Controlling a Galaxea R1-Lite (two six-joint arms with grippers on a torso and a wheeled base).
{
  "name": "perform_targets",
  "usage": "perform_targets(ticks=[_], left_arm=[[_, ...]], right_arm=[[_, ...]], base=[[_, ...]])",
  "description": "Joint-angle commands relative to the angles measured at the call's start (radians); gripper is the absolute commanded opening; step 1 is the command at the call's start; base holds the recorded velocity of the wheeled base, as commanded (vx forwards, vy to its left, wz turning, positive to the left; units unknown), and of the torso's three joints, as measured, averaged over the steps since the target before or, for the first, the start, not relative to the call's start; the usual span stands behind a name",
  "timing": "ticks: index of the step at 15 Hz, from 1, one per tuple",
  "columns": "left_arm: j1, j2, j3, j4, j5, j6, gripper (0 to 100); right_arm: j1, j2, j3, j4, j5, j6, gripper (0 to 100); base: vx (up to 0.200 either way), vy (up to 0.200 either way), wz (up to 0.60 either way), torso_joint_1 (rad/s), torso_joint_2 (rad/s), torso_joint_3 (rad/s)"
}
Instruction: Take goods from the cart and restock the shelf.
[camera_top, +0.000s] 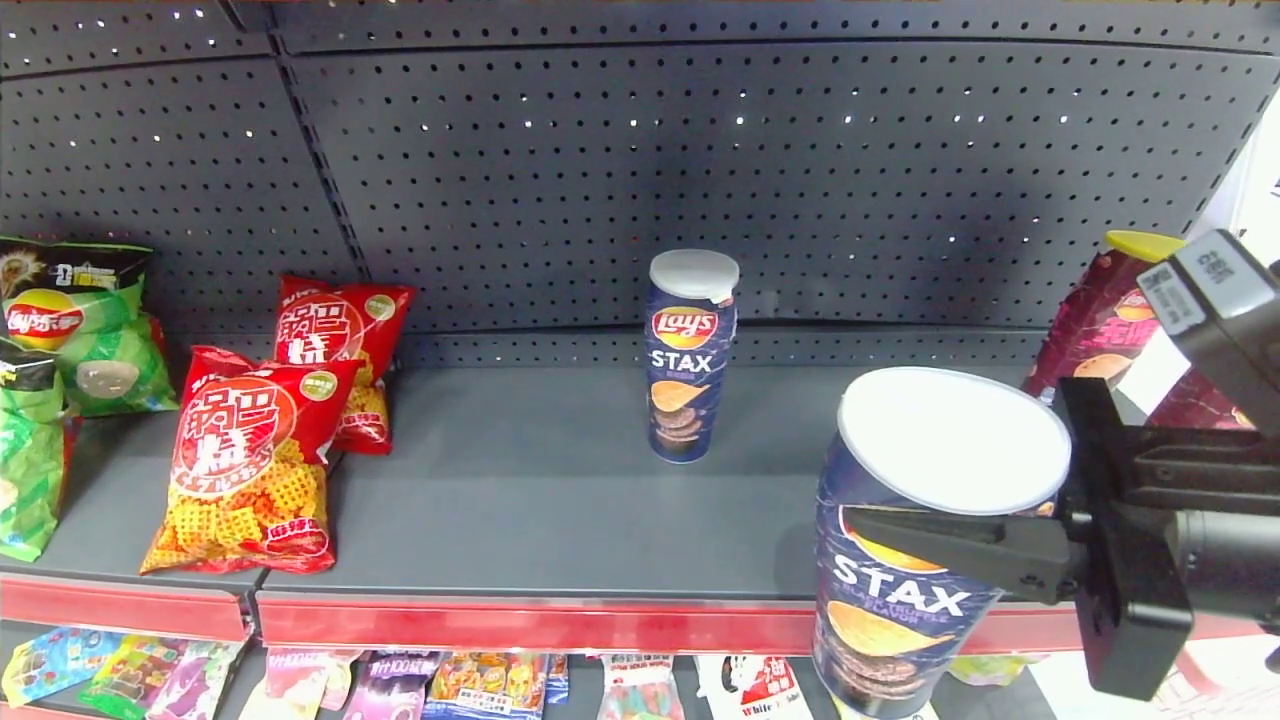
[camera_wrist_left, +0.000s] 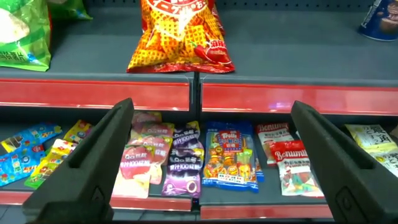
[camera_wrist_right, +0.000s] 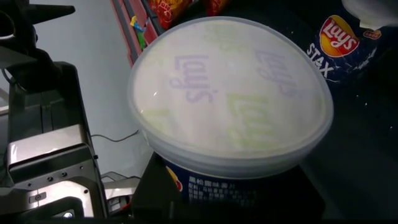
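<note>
Chip can (camera_top: 905, 610) pinched upright between right fingers (camera_top: 960, 550); left fingers (camera_wrist_left: 93, 168) spread apart.

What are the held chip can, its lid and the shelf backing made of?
Chip can: likely paperboard tube, glossy printed wrap. Lid: translucent white plastic, print showing through. Shelf backing: matte grey perforated sheet, probably metal.

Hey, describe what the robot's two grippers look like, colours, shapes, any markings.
Both are matte black. The left gripper has two long fingers tapering toward the tips, with small round holes near their bases. The right gripper has a wedge finger on a blocky black body, plus a grey housing with a white printed label.
</note>
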Motion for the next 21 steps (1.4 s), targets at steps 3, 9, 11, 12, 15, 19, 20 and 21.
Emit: perform_targets(ticks=[3,9,11,12,15,19,20,21], left_arm=[[0.0,0.001,0.0,0.0,0.0,0.0,100],[0.0,0.001,0.0,0.0,0.0,-0.002,100],[0.0,0.001,0.0,0.0,0.0,0.0,100],[0.0,0.001,0.0,0.0,0.0,0.0,100],[0.0,0.001,0.0,0.0,0.0,-0.002,100],[0.0,0.001,0.0,0.0,0.0,-0.002,100],[0.0,0.001,0.0,0.0,0.0,-0.002,100],[0.0,0.001,0.0,0.0,0.0,-0.002,100]], right_arm=[[0.0,0.0,0.002,-0.001,0.001,-0.001,0],[-0.001,-0.001,0.002,-0.001,0.001,0.001,0],[-0.001,0.0,0.002,-0.001,0.001,0.001,0],[-0.001,0.0,0.002,-0.001,0.001,0.001,0],[-0.001,0.0,0.0,-0.002,0.001,0.001,0],[-0.001,0.0,0.003,-0.016,0.001,0.001,0],[-0.001,0.0,0.005,-0.016,0.001,0.001,0],[-0.001,0.0,0.005,-0.016,0.001,0.001,0]], base=[[0.133,0.0,0.0,-0.003,0.0,0.002],[0.033,0.0,0.0,-0.003,0.0,0.002],[0.0,0.0,0.0,0.0,0.0,0.0],[0.0,0.0,0.0,0.0,0.0,0.0],[0.0,0.0,0.0,0.0,0.0,0.0],[0.0,0.0,0.0,0.0,0.0,0.0],[0.0,0.0,0.0,0.0,0.0,0.0],[0.0,0.0,0.0,0.0,0.0,0.0]])
